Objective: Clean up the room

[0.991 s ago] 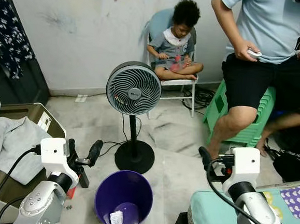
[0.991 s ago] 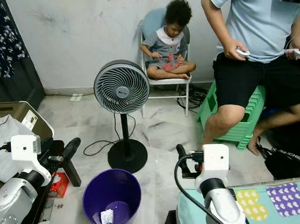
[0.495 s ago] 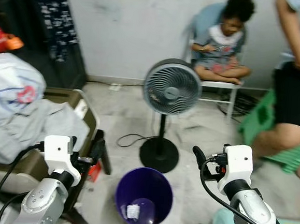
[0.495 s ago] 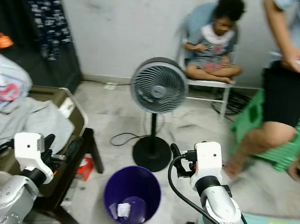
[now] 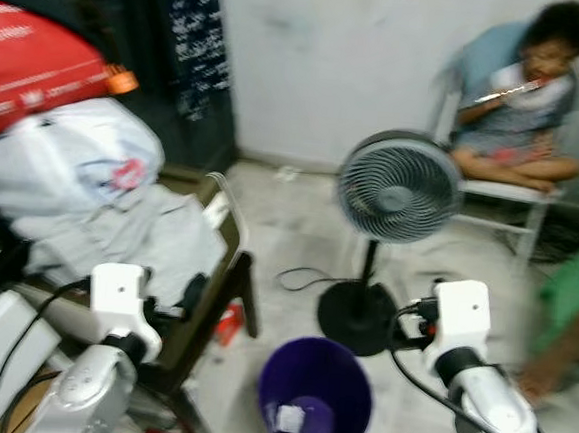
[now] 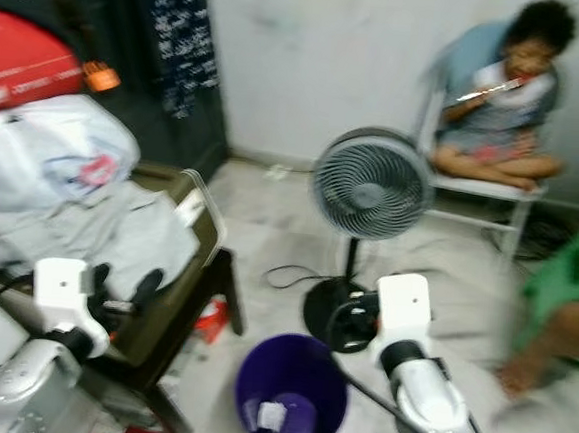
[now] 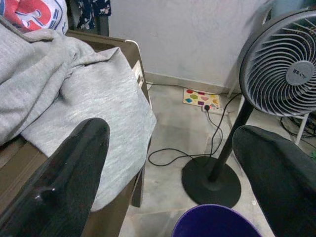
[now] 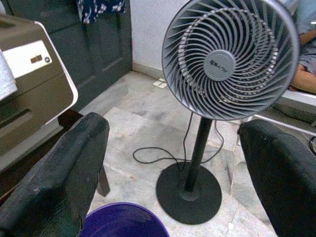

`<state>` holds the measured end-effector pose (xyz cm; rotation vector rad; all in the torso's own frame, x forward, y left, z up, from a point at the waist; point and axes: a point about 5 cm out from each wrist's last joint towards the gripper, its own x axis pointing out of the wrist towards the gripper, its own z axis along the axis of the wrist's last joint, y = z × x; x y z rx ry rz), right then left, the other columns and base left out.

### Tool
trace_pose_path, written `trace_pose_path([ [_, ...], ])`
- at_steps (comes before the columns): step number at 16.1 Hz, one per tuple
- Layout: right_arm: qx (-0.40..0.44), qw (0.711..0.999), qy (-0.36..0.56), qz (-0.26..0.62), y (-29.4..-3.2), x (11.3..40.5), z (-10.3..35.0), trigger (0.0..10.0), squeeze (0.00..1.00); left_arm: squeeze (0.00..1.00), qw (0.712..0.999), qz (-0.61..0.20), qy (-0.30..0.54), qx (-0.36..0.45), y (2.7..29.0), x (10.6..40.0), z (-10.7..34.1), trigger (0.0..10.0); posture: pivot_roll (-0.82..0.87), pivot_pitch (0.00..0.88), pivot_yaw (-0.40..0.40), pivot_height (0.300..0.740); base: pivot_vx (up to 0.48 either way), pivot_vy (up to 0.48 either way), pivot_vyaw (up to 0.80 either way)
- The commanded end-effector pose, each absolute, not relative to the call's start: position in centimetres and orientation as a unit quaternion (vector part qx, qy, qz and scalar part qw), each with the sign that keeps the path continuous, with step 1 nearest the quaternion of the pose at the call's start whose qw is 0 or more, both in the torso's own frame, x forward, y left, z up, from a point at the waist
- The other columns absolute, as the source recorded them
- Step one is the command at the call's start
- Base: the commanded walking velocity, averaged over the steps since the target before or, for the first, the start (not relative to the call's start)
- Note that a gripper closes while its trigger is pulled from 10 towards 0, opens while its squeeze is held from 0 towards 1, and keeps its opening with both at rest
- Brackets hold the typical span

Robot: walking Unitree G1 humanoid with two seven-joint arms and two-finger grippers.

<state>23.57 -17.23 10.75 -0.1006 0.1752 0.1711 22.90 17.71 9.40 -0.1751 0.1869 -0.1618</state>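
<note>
A pedestal fan [image 5: 399,190] is standing behind the waste bin [image 5: 315,397]; clothes [image 5: 118,231] are lying on the table [image 6: 178,293] at left, a person [image 5: 524,105] sitting behind.

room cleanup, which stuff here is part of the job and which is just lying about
Part of the job:
- purple bin with a scrap of paper inside
- grey clothes heaped on the brown table
- small red item on the floor under that table
- left pincer and right pincer, both open and empty

Just lying about:
- standing fan and its cable
- person on the white chair
</note>
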Motion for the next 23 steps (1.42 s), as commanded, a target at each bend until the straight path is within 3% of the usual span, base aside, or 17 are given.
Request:
trace_pose_path([
  [1, -0.044, 0.992, 0.084, 0.089, -16.90, 23.77, 10.89, 10.0, 0.00, 0.00, 0.990, -0.070, 0.092, -0.077, 18.23, 23.01, 9.57, 10.0, -0.20, 0.000, 0.038, 0.740, 0.000, 0.000, 0.80],
  [8, -0.043, 0.992, 0.083, 0.088, -16.90, 24.03, 10.84, 10.0, 0.00, 0.00, 0.990, -0.076, 0.089, -0.073, 18.04, 23.33, 9.59, 10.0, -0.20, 0.000, 0.039, 0.740, 0.000, 0.000, 0.78],
  [14, -0.043, 0.991, 0.086, 0.090, -16.88, 24.09, 10.74, 10.0, 0.00, 0.00, 0.991, -0.076, 0.089, -0.071, 17.96, 23.48, 9.57, 10.0, -0.21, 0.000, 0.037, 0.740, 0.000, 0.000, 0.16],
  [23, -0.043, 0.991, 0.089, 0.094, -16.73, 23.98, 10.65, 10.0, 0.00, 0.00, 0.991, -0.076, 0.087, -0.061, 17.90, 23.63, 9.61, 10.0, -0.21, 0.000, 0.038, 0.740, 0.000, 0.000, 0.69],
])
